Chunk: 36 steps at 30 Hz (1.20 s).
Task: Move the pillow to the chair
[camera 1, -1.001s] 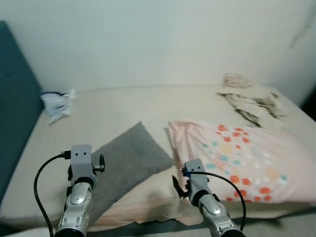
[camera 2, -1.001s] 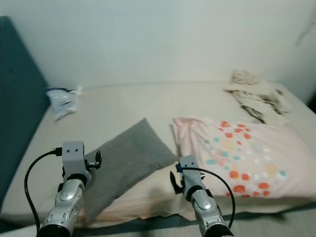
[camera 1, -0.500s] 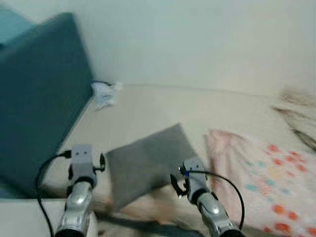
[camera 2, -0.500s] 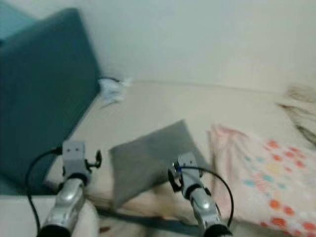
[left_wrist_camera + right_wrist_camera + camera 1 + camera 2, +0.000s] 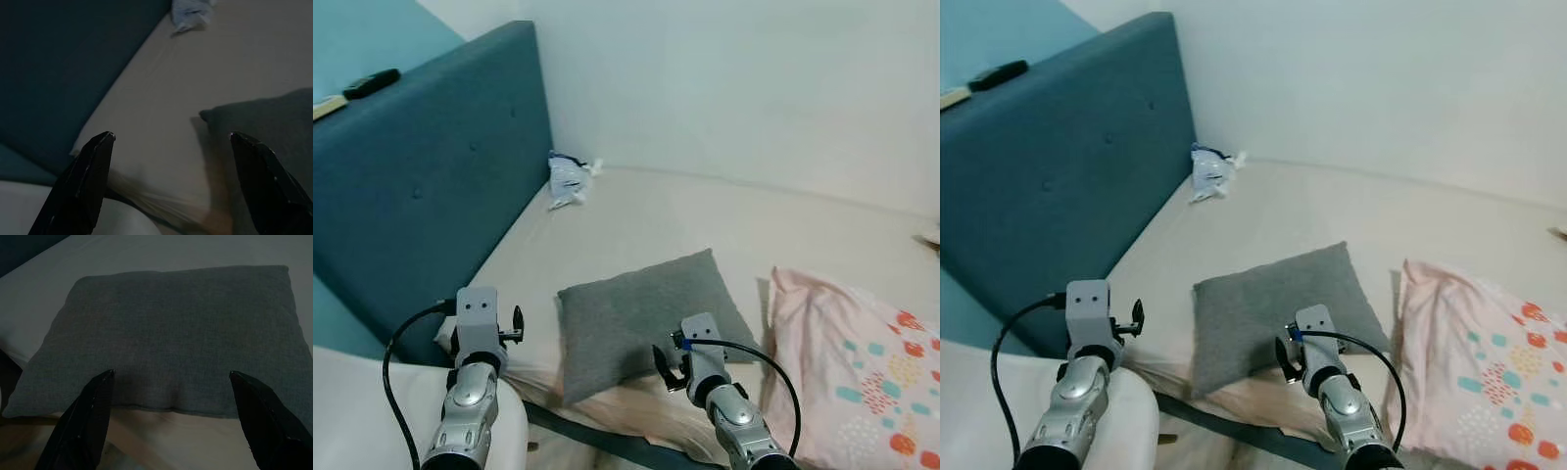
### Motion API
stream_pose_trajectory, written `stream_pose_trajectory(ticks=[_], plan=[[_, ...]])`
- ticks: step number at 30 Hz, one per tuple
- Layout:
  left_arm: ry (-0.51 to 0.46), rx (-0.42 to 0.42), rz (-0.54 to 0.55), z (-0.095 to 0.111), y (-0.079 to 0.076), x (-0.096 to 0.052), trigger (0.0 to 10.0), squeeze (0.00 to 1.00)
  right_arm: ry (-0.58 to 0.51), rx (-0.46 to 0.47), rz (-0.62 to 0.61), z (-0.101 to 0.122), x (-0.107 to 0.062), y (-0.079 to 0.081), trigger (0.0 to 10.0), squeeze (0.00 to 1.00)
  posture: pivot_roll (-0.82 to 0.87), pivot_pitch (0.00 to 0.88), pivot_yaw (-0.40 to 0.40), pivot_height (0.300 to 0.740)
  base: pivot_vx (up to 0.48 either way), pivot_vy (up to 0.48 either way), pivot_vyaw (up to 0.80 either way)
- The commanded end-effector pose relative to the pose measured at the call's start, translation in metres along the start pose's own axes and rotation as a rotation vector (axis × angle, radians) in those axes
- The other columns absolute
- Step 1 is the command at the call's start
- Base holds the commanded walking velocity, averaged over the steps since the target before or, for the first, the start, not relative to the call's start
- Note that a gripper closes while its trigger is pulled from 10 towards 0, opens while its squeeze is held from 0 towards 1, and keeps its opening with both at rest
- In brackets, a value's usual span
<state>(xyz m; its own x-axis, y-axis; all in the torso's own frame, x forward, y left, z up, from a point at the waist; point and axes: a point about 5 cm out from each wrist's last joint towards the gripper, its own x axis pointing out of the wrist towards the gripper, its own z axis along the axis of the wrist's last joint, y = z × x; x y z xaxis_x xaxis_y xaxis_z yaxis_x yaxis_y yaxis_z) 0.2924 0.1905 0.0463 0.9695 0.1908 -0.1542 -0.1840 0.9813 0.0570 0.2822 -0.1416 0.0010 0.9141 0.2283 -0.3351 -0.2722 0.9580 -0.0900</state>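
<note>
A grey square pillow (image 5: 646, 313) lies flat on the beige bed (image 5: 705, 215), close to its near edge. My right gripper (image 5: 172, 382) is open and hovers just short of the pillow's near edge, with the grey pillow (image 5: 176, 323) spanning the space between its fingers. My left gripper (image 5: 171, 147) is also open, holds nothing, and sits over the bed's near left corner, with a corner of the pillow (image 5: 274, 127) off to one side. Both silver forearms, left arm (image 5: 475, 338) and right arm (image 5: 703, 360), are raised in front of me.
A tall blue headboard (image 5: 431, 186) stands on the left, with a black remote (image 5: 370, 82) on top. A white plastic bag (image 5: 568, 178) lies by it on the bed. To the right lies a pink dotted pillow (image 5: 862, 362). A white rounded surface (image 5: 352, 411) is at the lower left.
The camera has swung to the left, so the headboard has come into view and the crumpled cloth has left it. The arms have swung with the camera; nothing on the bed has moved.
</note>
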Motion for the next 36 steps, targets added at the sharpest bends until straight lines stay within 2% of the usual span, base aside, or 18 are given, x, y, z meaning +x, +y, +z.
stream_pose_trajectory(ticks=[1, 5, 11, 20, 23, 26, 30, 33, 36], plan=[[0.052, 0.041, 0.007, -0.007, 0.002, 0.0, 10.0, 0.0, 0.012, 0.026, -0.005, -0.003, -0.001, 0.002, 10.0, 0.0, 0.03, 0.058, -0.008, 0.74, 0.0, -0.48, 0.0], [0.069, 0.039, 0.021, -0.009, 0.004, 0.001, 10.0, 0.0, 0.012, 0.027, -0.006, -0.003, -0.001, 0.002, 10.0, 0.0, 0.03, 0.057, -0.006, 0.74, 0.0, -0.48, 0.0], [0.093, 0.035, 0.028, -0.01, 0.004, 0.002, 10.0, 0.0, 0.008, 0.032, -0.008, -0.002, 0.0, 0.002, 10.0, 0.0, 0.03, 0.058, -0.005, 0.74, 0.0, 0.0, 0.0], [0.099, 0.031, 0.029, -0.006, 0.004, 0.007, 10.0, 0.0, -0.05, 0.027, 0.004, 0.019, 0.009, 0.001, 10.0, 0.0, 0.03, 0.06, -0.006, 0.74, 0.0, 0.0, 0.0], [0.09, 0.021, 0.025, -0.004, 0.004, 0.008, 10.0, 0.0, -0.055, 0.023, 0.005, 0.02, 0.01, 0.001, 10.0, 0.0, 0.03, 0.058, -0.007, 0.74, 0.0, 0.0, 0.0], [0.083, -0.029, 0.014, -0.003, 0.003, 0.007, 10.0, 0.0, -0.056, 0.017, 0.008, 0.019, 0.009, 0.001, 10.0, 0.0, 0.02, 0.056, -0.007, 0.74, 0.0, 0.0, 0.0], [0.079, -0.009, 0.015, -0.003, 0.004, 0.007, 10.0, 0.0, -0.055, 0.015, 0.01, 0.019, 0.009, 0.001, 10.0, 0.0, 0.02, 0.053, -0.006, 0.74, 0.0, 0.48, 0.0], [0.034, 0.001, 0.013, 0.001, 0.003, 0.007, 10.0, 0.0, -0.055, 0.013, 0.01, 0.019, 0.009, 0.001, 10.0, 0.0, 0.02, 0.051, -0.003, 0.74, 0.0, 0.0, 0.0], [0.032, -0.004, 0.013, 0.002, 0.002, 0.007, 10.0, 0.0, -0.058, 0.011, 0.01, 0.019, 0.009, 0.001, 10.0, 0.0, 0.02, 0.048, -0.003, 0.74, 0.0, 0.0, 0.0]])
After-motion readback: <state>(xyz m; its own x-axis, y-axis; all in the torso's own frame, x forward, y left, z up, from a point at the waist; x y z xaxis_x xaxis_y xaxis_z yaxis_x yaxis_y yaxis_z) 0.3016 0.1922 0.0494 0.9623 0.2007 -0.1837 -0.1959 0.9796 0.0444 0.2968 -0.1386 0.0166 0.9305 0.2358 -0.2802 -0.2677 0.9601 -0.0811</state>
